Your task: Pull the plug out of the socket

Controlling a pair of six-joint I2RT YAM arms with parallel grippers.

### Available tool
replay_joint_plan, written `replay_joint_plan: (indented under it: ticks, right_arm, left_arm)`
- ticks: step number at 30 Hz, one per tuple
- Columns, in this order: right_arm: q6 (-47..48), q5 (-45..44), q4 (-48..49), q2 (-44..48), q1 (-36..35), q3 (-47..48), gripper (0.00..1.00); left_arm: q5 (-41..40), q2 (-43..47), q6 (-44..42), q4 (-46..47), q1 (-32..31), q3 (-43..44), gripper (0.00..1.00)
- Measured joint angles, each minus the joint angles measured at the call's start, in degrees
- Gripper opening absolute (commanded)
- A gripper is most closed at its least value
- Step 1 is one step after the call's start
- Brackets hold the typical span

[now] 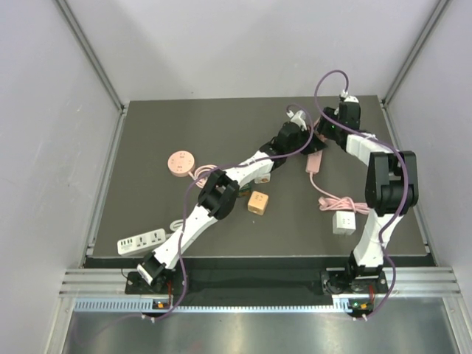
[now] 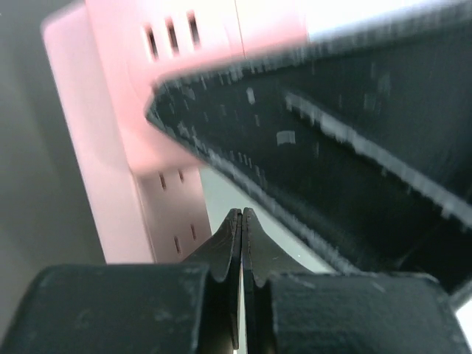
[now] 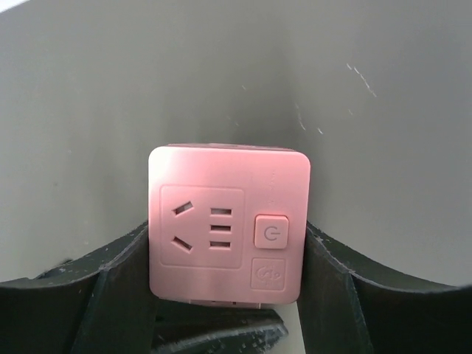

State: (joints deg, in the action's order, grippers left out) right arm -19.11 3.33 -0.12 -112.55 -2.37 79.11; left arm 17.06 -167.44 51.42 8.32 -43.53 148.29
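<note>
A pink socket block [image 3: 227, 232] with a power button sits between my right gripper's fingers [image 3: 332, 273], which press on both its sides. In the top view it shows as a pink bar [image 1: 316, 159] with its far end held up off the dark table by the right gripper. My right gripper [image 1: 325, 137] is shut on its far end. My left gripper [image 2: 242, 215] is shut with nothing between its tips, right beside the pink block [image 2: 118, 147] and under the right gripper's black finger [image 2: 346, 140]. In the top view the left gripper [image 1: 301, 133] is close to the left of the right one. No plug shows in the block's visible face.
The block's pink cable coils [image 1: 335, 203] toward a white adapter cube [image 1: 344, 223] at the right. A wooden cube [image 1: 258, 203] lies mid-table, a round pink socket [image 1: 179, 162] to the left, and a white power strip [image 1: 140, 241] at the front left edge. Purple arm cables loop overhead.
</note>
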Motion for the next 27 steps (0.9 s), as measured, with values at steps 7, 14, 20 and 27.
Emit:
replay_joint_plan:
  ticks: [7,14,20,27]
  right_arm:
    - [0.1,-3.3,11.3,6.6,-0.1,-14.2,0.0]
    - [0.9,-5.3,16.0,7.8,-0.4,-18.3,0.0]
    - [4.0,-7.9,18.1,7.9,-2.3,-18.4,0.0]
    - [3.3,-11.9,14.1,7.9,-3.6,-16.0,0.0]
  left_arm:
    - [2.4,1.4,5.7,6.7,0.4,-6.1,0.0]
    - [5.9,1.6,7.6,7.5,1.5,-7.7,0.0]
    - [5.8,1.6,7.1,7.5,1.6,-7.4,0.0]
    - [5.1,1.6,7.1,7.7,1.5,-7.3,0.0]
